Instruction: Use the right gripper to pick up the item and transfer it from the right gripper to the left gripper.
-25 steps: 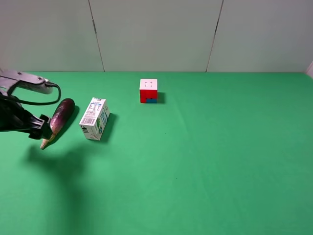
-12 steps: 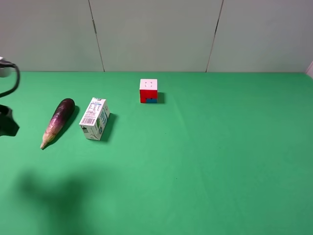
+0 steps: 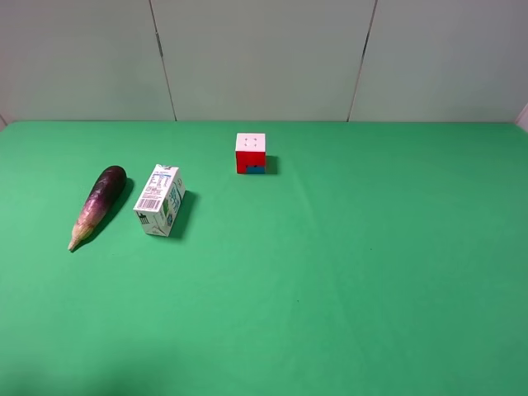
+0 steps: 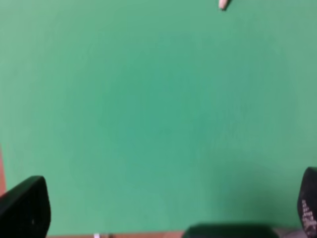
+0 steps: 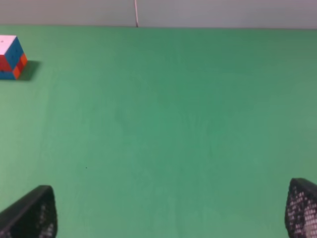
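Observation:
The eggplant (image 3: 97,205) is long and dark purple with a pale tapered end. It lies on the green table at the far left in the exterior high view, free of both grippers. Only its pale tip (image 4: 223,4) shows in the left wrist view. The left gripper (image 4: 166,203) is open and empty over bare green cloth, with its fingertips (image 4: 25,206) far apart. The right gripper (image 5: 166,210) is open and empty too, with its fingertips (image 5: 303,206) far apart over bare cloth. Neither arm shows in the exterior high view.
A white milk carton (image 3: 160,199) lies just right of the eggplant. A red-white-blue puzzle cube (image 3: 251,153) stands further back near the middle; it also shows in the right wrist view (image 5: 11,57). A grey wall (image 3: 264,58) bounds the table's far edge.
The left arm has pulled back to the left from beside the eggplant and has left the exterior high view. The eggplant, carton and cube have not moved.

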`<state>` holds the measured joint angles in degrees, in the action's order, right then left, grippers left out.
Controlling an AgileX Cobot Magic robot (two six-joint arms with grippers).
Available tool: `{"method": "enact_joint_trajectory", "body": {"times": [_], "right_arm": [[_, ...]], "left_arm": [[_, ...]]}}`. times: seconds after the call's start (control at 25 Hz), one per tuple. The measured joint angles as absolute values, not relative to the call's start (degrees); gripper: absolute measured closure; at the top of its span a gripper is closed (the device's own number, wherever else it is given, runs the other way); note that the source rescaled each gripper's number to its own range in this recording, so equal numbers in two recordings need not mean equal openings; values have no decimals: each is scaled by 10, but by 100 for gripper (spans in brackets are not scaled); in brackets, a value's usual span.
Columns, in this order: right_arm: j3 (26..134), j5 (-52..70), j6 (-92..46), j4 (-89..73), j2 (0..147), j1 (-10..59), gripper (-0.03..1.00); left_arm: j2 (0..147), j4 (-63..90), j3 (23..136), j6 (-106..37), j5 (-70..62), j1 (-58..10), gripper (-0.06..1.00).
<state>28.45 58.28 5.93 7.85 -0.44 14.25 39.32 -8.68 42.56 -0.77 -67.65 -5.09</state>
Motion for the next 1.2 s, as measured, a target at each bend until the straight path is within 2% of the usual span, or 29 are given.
{"method": "enact_joint_trajectory", "body": {"times": [0.36,0.8,1.2], "right_arm": [[285,583,59,79,-4,143,-3],[285,583,59,79,-4,143,-3],[285,583,59,79,-4,143,-3]], "left_arm": [[228,-51,427,-8,-678,-51,-6],[190,-48,423,-8,-678,-51,-6],[49,-47,324,14,-678,-51,-6]]}}
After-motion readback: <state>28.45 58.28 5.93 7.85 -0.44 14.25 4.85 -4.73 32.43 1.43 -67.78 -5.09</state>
